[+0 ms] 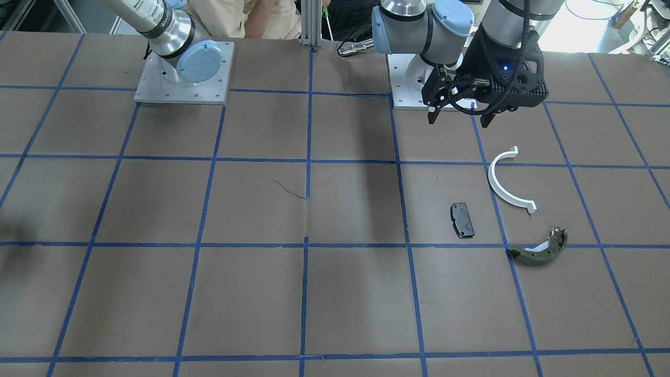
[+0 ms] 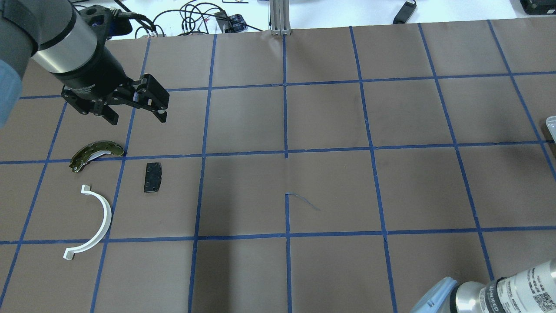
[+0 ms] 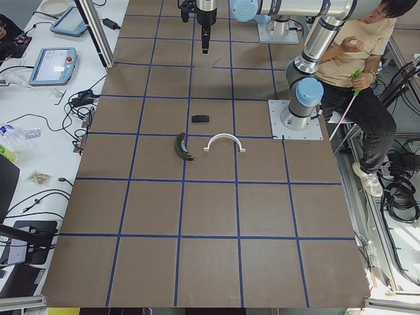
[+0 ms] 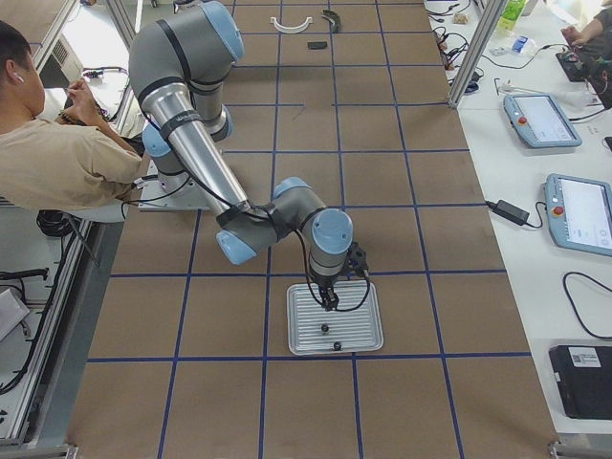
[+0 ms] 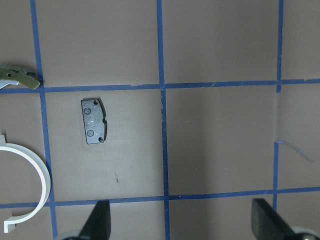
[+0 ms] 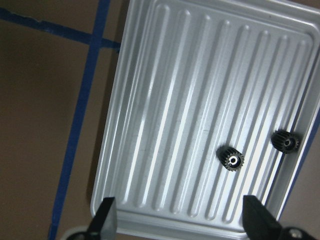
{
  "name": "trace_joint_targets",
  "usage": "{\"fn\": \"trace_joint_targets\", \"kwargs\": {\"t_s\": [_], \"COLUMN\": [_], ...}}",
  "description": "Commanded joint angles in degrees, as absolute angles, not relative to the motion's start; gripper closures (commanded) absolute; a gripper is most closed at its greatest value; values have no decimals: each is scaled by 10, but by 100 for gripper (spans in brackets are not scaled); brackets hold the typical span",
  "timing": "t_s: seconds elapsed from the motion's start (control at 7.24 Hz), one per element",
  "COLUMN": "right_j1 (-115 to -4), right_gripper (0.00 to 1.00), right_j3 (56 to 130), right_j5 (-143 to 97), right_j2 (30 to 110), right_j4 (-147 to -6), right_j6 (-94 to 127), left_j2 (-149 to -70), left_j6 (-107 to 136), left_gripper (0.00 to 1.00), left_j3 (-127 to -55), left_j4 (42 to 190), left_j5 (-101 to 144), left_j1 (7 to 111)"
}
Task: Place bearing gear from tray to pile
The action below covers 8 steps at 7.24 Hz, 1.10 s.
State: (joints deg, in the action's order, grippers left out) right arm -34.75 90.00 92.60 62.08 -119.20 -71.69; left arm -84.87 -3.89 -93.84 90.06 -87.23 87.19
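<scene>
Spread fingertips (image 6: 105, 215) of the right end effector (image 6: 182, 219) hover empty over the tray (image 6: 165, 100), so best centre them on the bearing gear (image 6: 232, 160) lying on its ribs, clear of the second gear (image 6: 286, 141) by the rim, before descending straight.

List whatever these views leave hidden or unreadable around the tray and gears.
- Tray: overhead view shows only a corner; the right frame edge cuts off the rest, gears included.
- Right gripper: absent from overhead and front views; its wrist view's bottom edge crops its open fingers.
- Central gear and rim-side gear: mere specks in the exterior right view, teeth unreadable there.
- Pile's white half-ring: tiny and far in the exterior right view.
</scene>
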Motion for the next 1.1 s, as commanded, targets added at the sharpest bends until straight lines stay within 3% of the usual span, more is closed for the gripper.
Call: {"fn": "trace_joint_targets", "kwargs": {"t_s": [0.0,0.97], "right_j1": [-339,-339], "right_gripper": [20,23], "right_j3": [851,839], "right_j5": [922,898], "right_j2": [561,519], "right_j4": [-1193,-1243], "right_j6": [-727,-719], "left_j2": [-849,-849], "left_j6": [-40,-40], "left_gripper": [0,0], "left_j3": [-939,-939], "left_j4": [897,896], "left_j5": [-871,-870], "left_j1": [872,872]}}
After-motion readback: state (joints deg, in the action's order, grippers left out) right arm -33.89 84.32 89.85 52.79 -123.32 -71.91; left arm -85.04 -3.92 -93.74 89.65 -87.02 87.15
